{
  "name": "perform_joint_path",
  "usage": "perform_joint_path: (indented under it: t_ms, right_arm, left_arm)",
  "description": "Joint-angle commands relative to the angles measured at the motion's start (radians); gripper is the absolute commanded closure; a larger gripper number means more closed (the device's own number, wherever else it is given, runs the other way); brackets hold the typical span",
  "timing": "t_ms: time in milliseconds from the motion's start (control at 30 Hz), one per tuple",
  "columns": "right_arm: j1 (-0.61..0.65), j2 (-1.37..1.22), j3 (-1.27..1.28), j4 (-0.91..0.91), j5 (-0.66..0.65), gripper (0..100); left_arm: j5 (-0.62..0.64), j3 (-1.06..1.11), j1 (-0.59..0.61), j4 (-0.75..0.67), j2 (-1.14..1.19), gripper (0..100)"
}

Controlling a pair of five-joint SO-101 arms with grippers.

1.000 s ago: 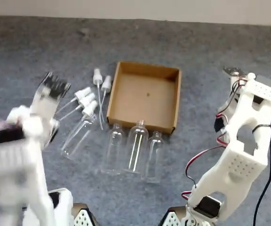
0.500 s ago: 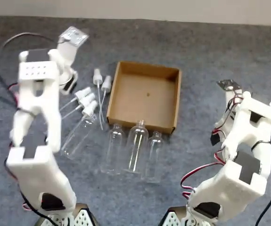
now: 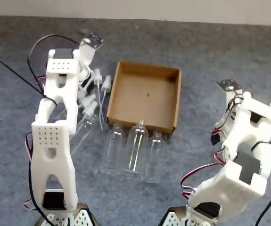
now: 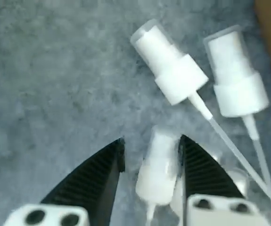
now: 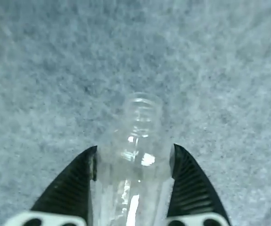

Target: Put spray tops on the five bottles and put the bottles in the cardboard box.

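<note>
High view: the left arm [image 3: 60, 103] extends over the cluster of spray tops [image 3: 102, 81] lying just beside the cardboard box [image 3: 147, 101], while the right arm [image 3: 246, 136] stands on the other side of the box, apart from it. Left wrist view: the left gripper [image 4: 151, 141] hangs with its jaws spread, one on either side of a single spray top [image 4: 158, 172] that lies on the grey mat [image 4: 45, 70]. Neither jaw visibly presses on this top, so it is bracketed for a pinch, not yet held. Two further tops [image 4: 170, 68] lie just beyond the jaws. Right wrist view: the right gripper [image 5: 134, 148] is clamped on a clear bottle [image 5: 135, 165] by its body. The bare threaded neck projects past the jaw tips, which leaves it free to receive a top. A row of three uncapped bottles [image 3: 136, 146] lies just in front of the box's near wall, and a fourth bottle [image 3: 82, 129] lies partly under the left arm. All bottles are outside the box. The step in hand is judged to be pickup of the first top. The task is near its start.
</note>
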State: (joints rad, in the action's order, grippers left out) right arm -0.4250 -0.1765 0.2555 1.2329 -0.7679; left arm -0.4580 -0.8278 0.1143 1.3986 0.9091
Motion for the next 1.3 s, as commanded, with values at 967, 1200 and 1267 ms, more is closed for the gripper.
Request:
perform_joint_path:
  t_ms: [967, 1200, 1267]
  right_arm:
    - [0.705, 0.809, -0.001, -0.067, 0.494, 99.5]
    - [0.964, 0.872, 0.16, -0.214, 0.517, 99.5]
    - [0.997, 0.901, 0.194, -0.216, 0.506, 99.5]
  left_arm:
    - [0.463, -0.378, 0.042, 0.385, -0.809, 100]
    - [0.462, 0.13, -0.004, 0.382, -1.296, 100]
    - [0.463, 0.262, -0.005, 0.339, -1.411, 100]
